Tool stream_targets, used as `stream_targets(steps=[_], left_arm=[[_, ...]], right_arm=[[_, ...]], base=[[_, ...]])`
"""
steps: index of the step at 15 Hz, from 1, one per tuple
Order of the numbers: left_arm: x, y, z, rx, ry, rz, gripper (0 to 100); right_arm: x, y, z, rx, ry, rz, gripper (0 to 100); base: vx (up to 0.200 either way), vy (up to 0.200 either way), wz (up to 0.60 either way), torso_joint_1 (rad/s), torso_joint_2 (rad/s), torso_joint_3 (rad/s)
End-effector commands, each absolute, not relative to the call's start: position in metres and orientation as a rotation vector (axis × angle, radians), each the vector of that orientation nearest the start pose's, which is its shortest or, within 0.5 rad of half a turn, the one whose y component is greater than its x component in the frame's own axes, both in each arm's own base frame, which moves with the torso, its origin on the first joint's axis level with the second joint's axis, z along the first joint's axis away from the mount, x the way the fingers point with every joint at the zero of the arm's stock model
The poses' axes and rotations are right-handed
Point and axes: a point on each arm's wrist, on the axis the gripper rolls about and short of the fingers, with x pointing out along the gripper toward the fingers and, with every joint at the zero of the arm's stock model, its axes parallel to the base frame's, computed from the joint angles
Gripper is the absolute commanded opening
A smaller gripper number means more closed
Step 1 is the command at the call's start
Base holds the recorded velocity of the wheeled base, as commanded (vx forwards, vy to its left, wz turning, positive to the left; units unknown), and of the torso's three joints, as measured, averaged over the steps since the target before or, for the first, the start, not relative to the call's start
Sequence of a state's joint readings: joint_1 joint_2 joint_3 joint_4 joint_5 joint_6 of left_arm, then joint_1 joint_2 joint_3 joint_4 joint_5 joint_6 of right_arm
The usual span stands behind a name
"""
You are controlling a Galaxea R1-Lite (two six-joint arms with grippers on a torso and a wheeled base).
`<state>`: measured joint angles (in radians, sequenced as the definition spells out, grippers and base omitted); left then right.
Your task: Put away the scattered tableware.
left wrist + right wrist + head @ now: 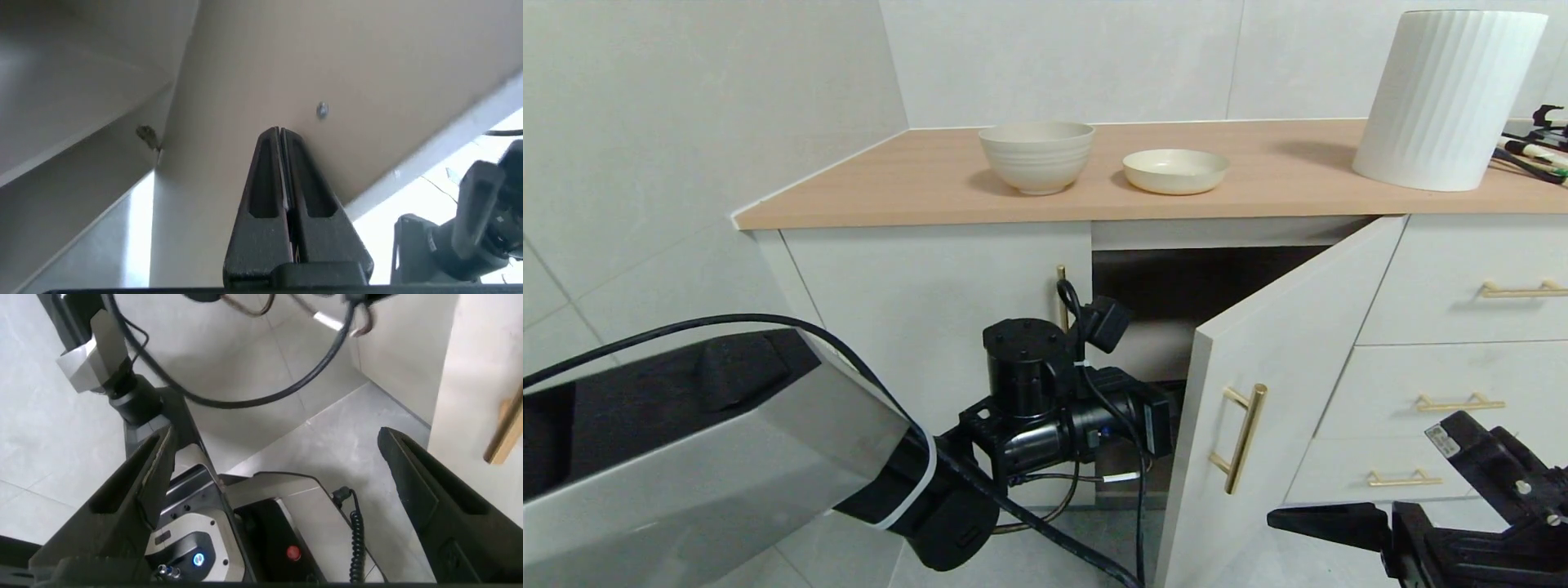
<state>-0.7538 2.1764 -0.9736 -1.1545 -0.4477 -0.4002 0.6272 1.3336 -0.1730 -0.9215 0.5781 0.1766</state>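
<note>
A ribbed cream bowl (1037, 155) and a shallow cream dish (1176, 170) stand side by side on the wooden counter (890, 184). Below them the cabinet door (1282, 359) hangs partly open, its inside dark. My left arm's wrist (1054, 400) sits low at the cabinet opening. In the left wrist view my left gripper (280, 140) is shut and empty, its tips against the beige inner face of the door (384, 90). My right gripper (276, 439) is wide open and empty, low over the floor beside the door's outer face; one of its fingers (1327, 518) points left.
A tall white ribbed container (1450, 98) stands at the counter's right, with pens (1535, 151) beside it. Drawers with brass handles (1458, 402) fill the cabinet's right side. The door carries a brass handle (1241, 437). A tiled wall closes off the left.
</note>
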Motion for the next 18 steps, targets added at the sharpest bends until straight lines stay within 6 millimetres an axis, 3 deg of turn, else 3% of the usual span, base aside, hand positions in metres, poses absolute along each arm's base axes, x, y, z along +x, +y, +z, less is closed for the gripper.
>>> stream_targets(steps=[1,3,9,18], left_arm=[[0.294,-0.29,0.105,-0.344,0.282,-1.172,0],[0.295,-0.294,0.111,-0.343,0.289,-1.174,0],[0.297,-0.298,0.116,-0.342,0.286,-1.155,0],[0.305,-0.313,0.108,-0.336,0.29,-1.118,0]], right_arm=[[0.126,0.107,0.137,0.147,0.363,1.173,100],[0.126,0.106,0.137,0.147,0.366,1.173,100],[0.125,0.106,0.137,0.147,0.361,1.174,100],[0.124,0.105,0.138,0.148,0.358,1.176,100]], base=[[0.0,0.0,0.0,0.0,0.0,0.0],[0.0,0.0,0.0,0.0,0.0,0.0],[-0.2,0.0,0.0,0.004,0.0,0.0],[0.0,0.0,0.0,0.0,0.0,0.0]])
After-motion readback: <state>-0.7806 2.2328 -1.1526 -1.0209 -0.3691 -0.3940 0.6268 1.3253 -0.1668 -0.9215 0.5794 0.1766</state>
